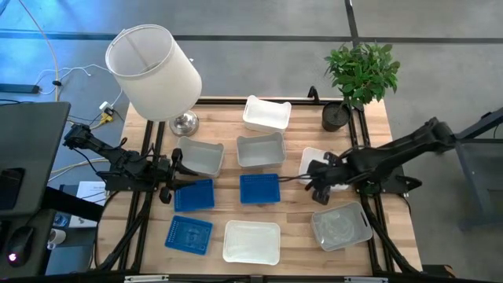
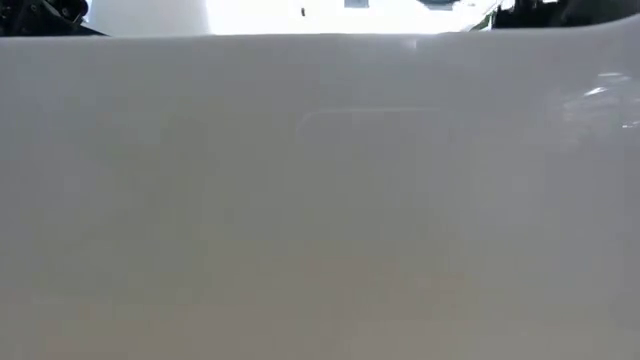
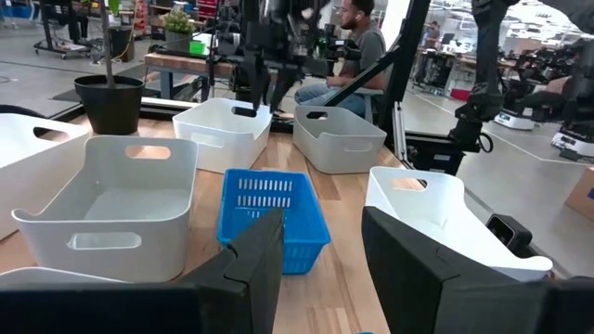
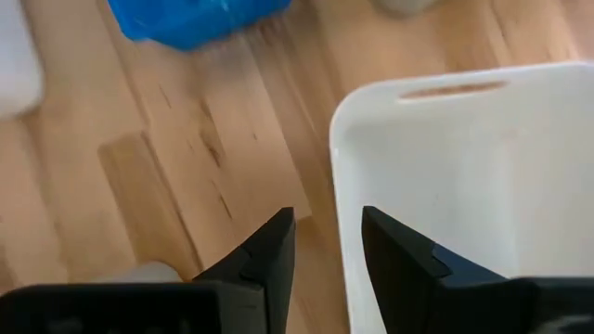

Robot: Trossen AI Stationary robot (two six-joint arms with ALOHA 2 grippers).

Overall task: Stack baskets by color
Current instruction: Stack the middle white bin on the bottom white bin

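Several baskets lie on the wooden table: blue ones (image 1: pixel 194 195) (image 1: pixel 259 189) (image 1: pixel 189 234), white ones (image 1: pixel 267 114) (image 1: pixel 251 241) and clear-grey ones (image 1: pixel 198 156) (image 1: pixel 261 149) (image 1: pixel 340 226). My right gripper (image 1: pixel 316 179) hovers open, pointing steeply down over the left rim of another white basket (image 1: pixel 313 157). In the right wrist view its fingers (image 4: pixel 327 237) stand on either side of that basket's wall (image 4: pixel 340 176), apart from it. My left gripper (image 1: pixel 173 181) waits open and level at the table's left, facing a blue basket (image 3: pixel 274 218).
A large white lampshade (image 1: pixel 153 71) stands at the far left and a potted plant (image 1: pixel 357 75) at the far right. A white basket wall (image 2: pixel 320 200) fills the low view. Beyond the table a person (image 3: pixel 357 42) sits at a bench.
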